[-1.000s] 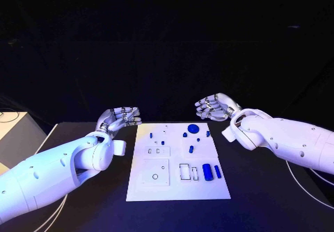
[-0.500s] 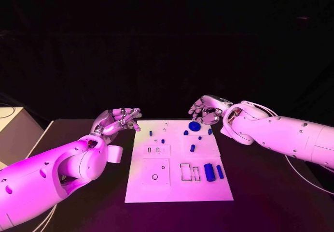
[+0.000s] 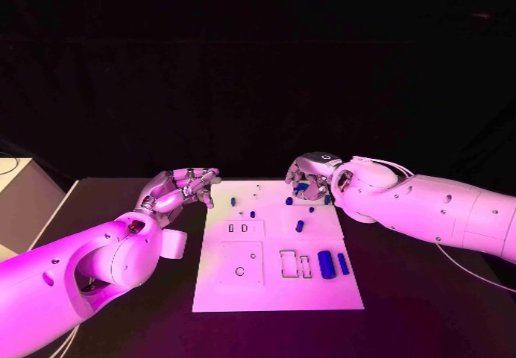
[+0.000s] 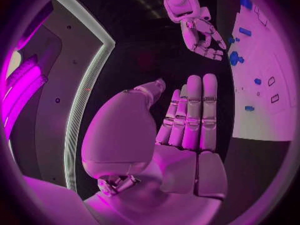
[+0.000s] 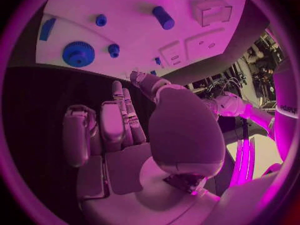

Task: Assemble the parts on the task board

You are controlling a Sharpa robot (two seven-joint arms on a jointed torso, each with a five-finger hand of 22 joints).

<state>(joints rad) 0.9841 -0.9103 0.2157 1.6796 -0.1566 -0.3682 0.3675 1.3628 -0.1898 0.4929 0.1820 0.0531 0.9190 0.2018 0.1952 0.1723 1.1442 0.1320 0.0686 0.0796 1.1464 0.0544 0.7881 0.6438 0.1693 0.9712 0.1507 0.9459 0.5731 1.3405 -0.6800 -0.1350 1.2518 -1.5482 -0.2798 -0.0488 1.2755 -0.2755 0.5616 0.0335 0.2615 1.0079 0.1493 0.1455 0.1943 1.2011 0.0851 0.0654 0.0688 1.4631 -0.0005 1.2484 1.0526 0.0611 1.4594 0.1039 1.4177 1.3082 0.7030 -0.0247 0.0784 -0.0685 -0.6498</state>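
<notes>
So from where I'm standing the white task board [image 3: 277, 287] is sitting flat in the middle of the black table [image 3: 419, 298], with the little blue parts scattered over it. The right hand [image 3: 311, 177] is hovering over the board's far right corner, fingers curled downward but not gripping anything as far as I can tell; it's hanging right above the blue gear [image 5: 78, 53], a round toothed disc lying flat near that far edge. In the right wrist view the fingers [image 5: 103, 127] are lying side by side and nothing is sitting between them. The left hand [image 3: 177, 188] is hanging just beside the board's far left corner, off the plate, fingers loosely bent with nothing in them; the left wrist view is showing its fingers [image 4: 194, 112] stretched out straight and close together. Nearer the front, a fat blue cylinder [image 3: 325, 265] and a thinner blue bar [image 3: 342, 262] are lying side by side on the board's right side, next to some rectangular slots.
</notes>
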